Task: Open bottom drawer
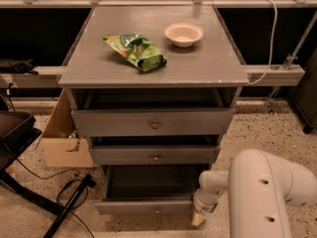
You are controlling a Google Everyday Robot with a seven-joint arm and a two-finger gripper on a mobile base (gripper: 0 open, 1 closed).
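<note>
The grey cabinet (153, 73) has three drawers, each pulled out some way. The bottom drawer (143, 205) has the slimmest front, a small round knob (157, 211) at its centre and a dark inside. It sticks out furthest, low near the floor. My gripper (198, 218) is at the end of the white arm (257, 192). It hangs just off the right end of the bottom drawer's front, close to the floor. The arm hides part of it.
A green snack bag (136, 50) and a white bowl (184, 34) lie on the cabinet top. A cardboard box (64, 133) stands left of the cabinet, with black cables (69, 192) and a dark chair (15, 133) further left. Speckled floor lies to the right.
</note>
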